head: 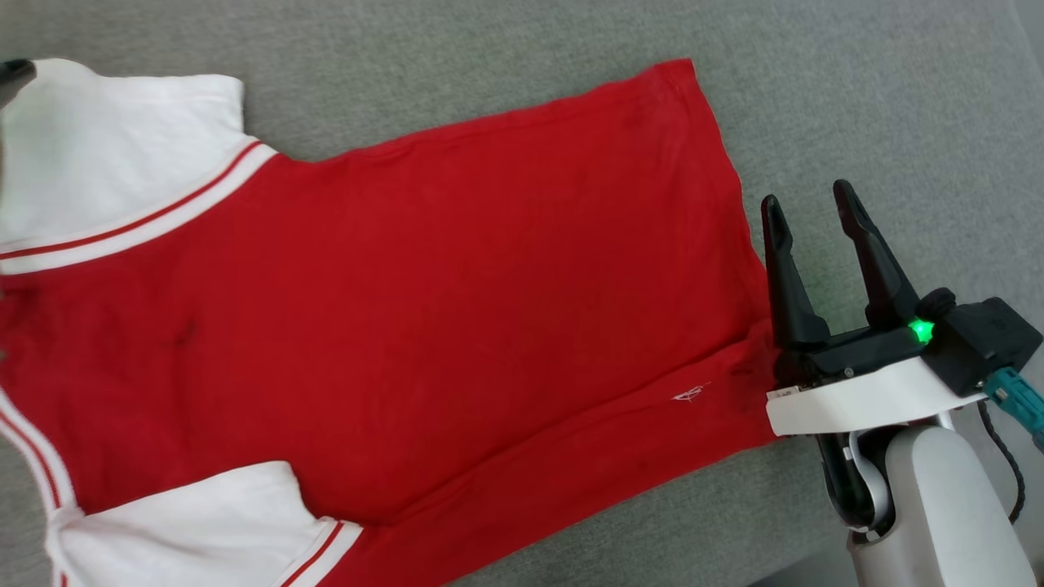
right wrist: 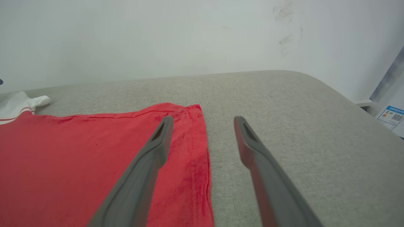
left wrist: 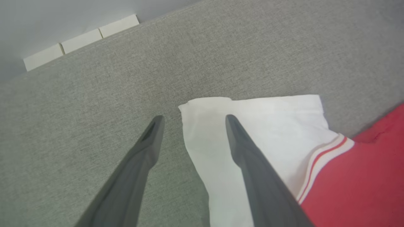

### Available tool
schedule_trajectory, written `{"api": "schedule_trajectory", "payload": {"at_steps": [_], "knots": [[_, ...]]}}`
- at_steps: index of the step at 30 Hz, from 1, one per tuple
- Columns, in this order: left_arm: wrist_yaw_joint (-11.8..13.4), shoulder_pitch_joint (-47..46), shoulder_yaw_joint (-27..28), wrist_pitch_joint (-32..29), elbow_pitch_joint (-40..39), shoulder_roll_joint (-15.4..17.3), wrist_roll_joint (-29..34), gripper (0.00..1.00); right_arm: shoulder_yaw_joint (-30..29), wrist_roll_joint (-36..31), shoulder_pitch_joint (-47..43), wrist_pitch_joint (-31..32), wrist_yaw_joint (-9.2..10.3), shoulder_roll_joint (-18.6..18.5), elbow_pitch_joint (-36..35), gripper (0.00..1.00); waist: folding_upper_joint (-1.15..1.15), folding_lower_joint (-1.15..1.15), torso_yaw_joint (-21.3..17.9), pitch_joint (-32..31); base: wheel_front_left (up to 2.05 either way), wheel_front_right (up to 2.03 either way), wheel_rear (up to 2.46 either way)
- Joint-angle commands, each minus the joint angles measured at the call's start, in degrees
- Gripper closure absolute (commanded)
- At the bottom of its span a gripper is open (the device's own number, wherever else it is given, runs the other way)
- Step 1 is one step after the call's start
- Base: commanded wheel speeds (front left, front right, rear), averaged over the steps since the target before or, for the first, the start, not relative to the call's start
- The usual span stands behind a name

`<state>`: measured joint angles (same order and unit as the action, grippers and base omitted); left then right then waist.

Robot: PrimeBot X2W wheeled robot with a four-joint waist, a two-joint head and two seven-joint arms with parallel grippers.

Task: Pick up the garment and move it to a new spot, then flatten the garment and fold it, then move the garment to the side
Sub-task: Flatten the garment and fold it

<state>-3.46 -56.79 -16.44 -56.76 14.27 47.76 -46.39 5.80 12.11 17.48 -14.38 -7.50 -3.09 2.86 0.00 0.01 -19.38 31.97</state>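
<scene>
Beside the right hand (head: 807,197), garment (head: 424,310) lying flat, hem nearest

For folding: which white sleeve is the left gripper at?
The far sleeve, head view's upper left: the left gripper straddles its edge; the near sleeve lies apart.

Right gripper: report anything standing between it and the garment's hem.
Nothing visible does. The right gripper hangs open at the hem of the garment, straddling its edge above the grey cushion.

It looked like a plain indoor room: a wide grey upholstered cushion (right wrist: 284,94) lay against a bare, scuffed white wall (right wrist: 157,37), a printed label (right wrist: 391,117) just beyond the cushion's corner.
</scene>
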Motion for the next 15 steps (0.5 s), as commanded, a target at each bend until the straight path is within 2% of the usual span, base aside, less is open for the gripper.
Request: {"api": "schedule_trajectory", "payload": {"at_steps": [1, 6, 13, 14, 15], "knots": [[0.4, -0.9, -0.2, -1.5, 0.4, 0.8, -0.1, 0.00, 0.3, 0.3, 1.0, -0.4, 0.02, 0.3, 0.3, 0.00, 0.00, -0.01, -1.8, 1.9, 0.00, 0.00, 0.00], [1.5, -1.6, -0.2, -4.6, 2.3, 2.2, -0.2, 0.00, 0.9, 1.3, 1.4, -0.7, 0.02, 0.3, 1.2, 0.00, 0.00, -0.01, -3.1, 3.7, 0.00, 0.00, 0.00], [-0.2, 0.9, -2.6, -7.7, 4.7, 2.5, -1.0, 0.00, 0.4, 1.8, 1.4, -0.8, 0.02, 0.3, 2.1, 0.00, 0.00, -0.01, -3.4, 4.5, 0.00, 0.00, 0.00], [-0.6, 1.4, -2.8, -8.2, 4.8, 2.4, -1.4, 0.28, 0.3, 1.8, 1.4, -0.8, 0.02, 0.3, 2.2, 0.00, 0.00, -0.01, -3.3, 4.5, 0.00, 0.00, 0.00], [-0.7, 1.7, -2.9, -8.1, 4.7, 2.3, -1.5, 0.74, 0.2, 1.7, 1.5, -0.9, 0.02, 0.3, 2.2, 0.00, 0.00, -0.01, -3.3, 4.5, 0.00, 0.00, 0.00]]}}
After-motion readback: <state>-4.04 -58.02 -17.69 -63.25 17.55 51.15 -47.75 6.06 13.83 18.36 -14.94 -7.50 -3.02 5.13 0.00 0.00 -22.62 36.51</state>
